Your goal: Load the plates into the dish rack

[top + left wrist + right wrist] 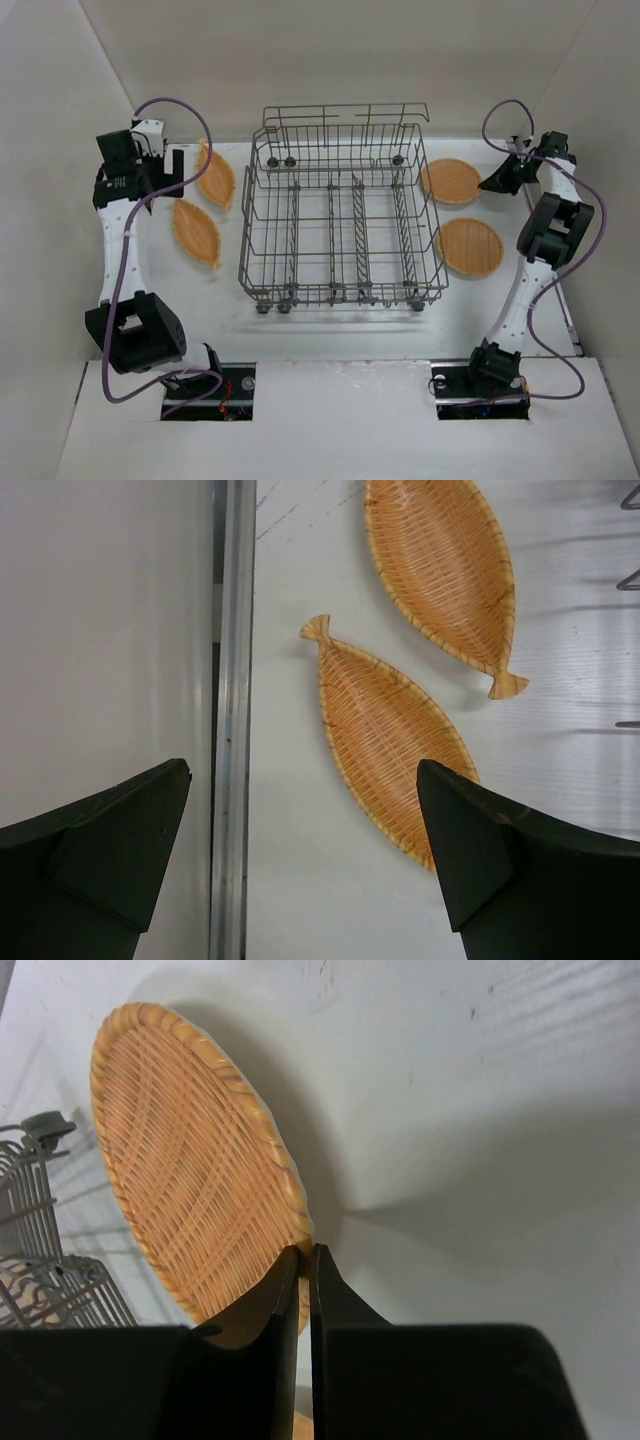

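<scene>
The wire dish rack (pixel 340 215) stands mid-table with no plate in it. Two leaf-shaped woven orange plates lie left of it, a far one (pixel 215 175) (pixel 440 570) and a near one (pixel 197 232) (pixel 385 740). Two round woven plates lie right of it, a far one (pixel 450 180) (pixel 190 1170) and a near one (pixel 469 246). My left gripper (pixel 166 170) (pixel 303 770) is open and empty, above the table at the far left beside the far leaf plate. My right gripper (pixel 486 184) (pixel 306 1252) is shut on the far round plate's right rim.
A metal rail (pixel 232 730) and the white side wall (pixel 100 630) run close along the left gripper. White walls enclose the table on the left, back and right. A corner of the rack (pixel 35 1210) shows left of the gripped plate.
</scene>
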`<act>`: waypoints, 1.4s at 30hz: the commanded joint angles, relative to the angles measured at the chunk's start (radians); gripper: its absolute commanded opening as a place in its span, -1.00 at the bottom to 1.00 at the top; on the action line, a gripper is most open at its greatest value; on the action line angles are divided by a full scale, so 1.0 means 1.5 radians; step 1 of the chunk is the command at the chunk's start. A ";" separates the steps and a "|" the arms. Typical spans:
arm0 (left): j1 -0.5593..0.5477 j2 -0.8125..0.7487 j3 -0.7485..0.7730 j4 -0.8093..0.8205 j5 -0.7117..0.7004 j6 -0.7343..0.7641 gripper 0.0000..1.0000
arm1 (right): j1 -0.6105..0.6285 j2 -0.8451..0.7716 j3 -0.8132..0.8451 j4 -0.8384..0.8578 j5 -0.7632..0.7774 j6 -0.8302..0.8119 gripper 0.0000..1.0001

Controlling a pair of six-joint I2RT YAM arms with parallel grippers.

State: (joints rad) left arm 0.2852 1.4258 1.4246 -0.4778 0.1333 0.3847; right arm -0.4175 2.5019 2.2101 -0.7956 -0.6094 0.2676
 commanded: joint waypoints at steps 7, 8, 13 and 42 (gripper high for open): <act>-0.023 -0.010 -0.037 0.043 0.004 -0.004 1.00 | 0.000 -0.224 -0.152 0.110 0.048 -0.028 -1.00; -0.024 -0.009 -0.039 0.045 0.005 -0.005 1.00 | -0.001 -0.245 -0.175 0.125 0.051 -0.027 -1.00; -0.032 -0.002 -0.046 0.057 0.008 -0.008 1.00 | -0.003 -0.344 -0.279 0.192 0.083 -0.036 -1.00; -0.049 0.018 -0.081 0.089 0.044 -0.017 1.00 | 0.032 -0.699 -0.512 0.275 0.142 -0.161 -1.00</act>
State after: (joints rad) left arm 0.2153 1.4616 1.3224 -0.3809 0.1780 0.3683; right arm -0.3893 1.5196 1.4391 -0.4595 -0.3969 0.0612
